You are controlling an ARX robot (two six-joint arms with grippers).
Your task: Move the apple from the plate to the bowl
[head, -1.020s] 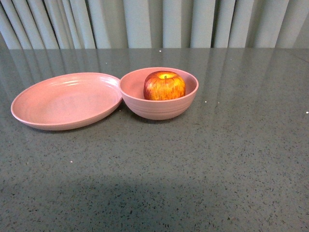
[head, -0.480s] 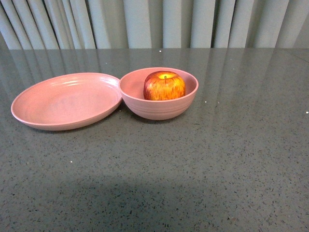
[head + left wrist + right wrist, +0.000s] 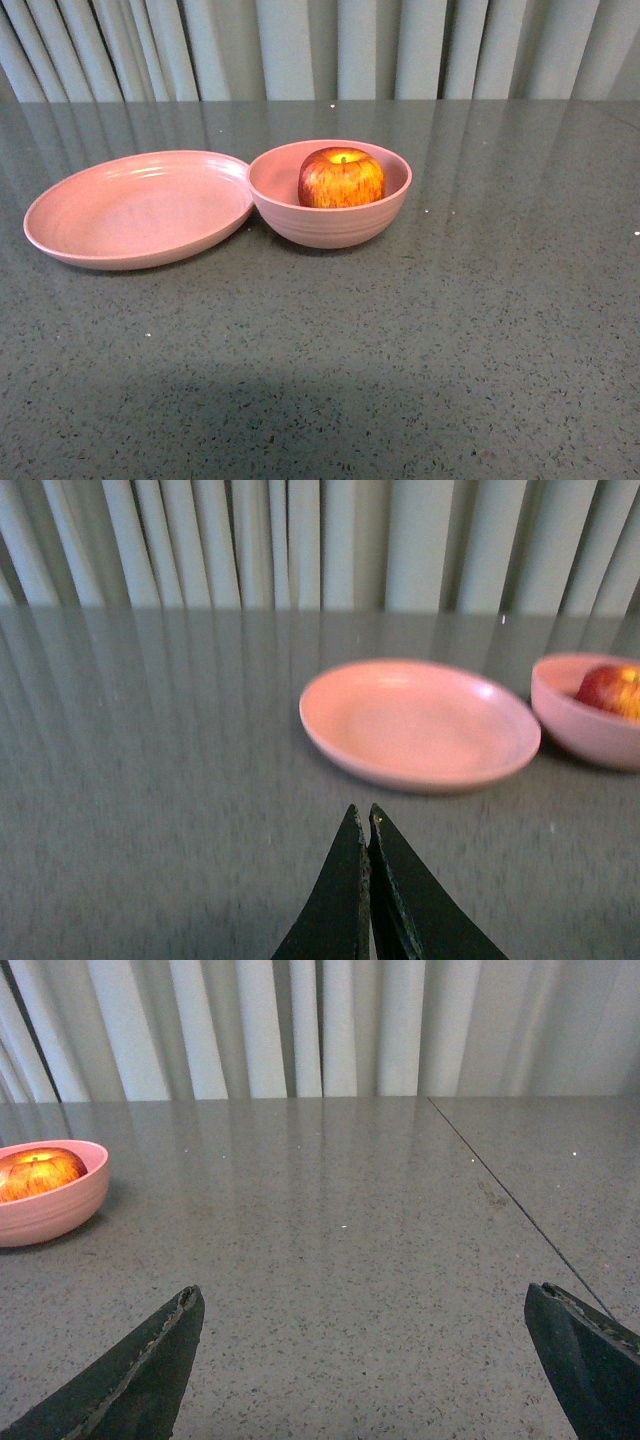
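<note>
Neither arm appeared in the front view. In its own wrist view the left gripper [image 3: 367, 825] had its two dark fingers pressed together with nothing between them, held low over the grey speckled table [image 3: 450, 330] and well short of the plate [image 3: 420, 725]. The right gripper [image 3: 365, 1345] had its fingers spread wide apart and bare, away from the bowl [image 3: 50, 1205]. Pale pleated curtains [image 3: 320, 48] hung behind the table. The apple [image 3: 341, 178], red streaked with yellow-orange and stem dimple upward, sat inside the ridged pink bowl [image 3: 330, 225]. The shallow pink plate [image 3: 135, 210] lay bare, its rim touching or almost touching the bowl.
</note>
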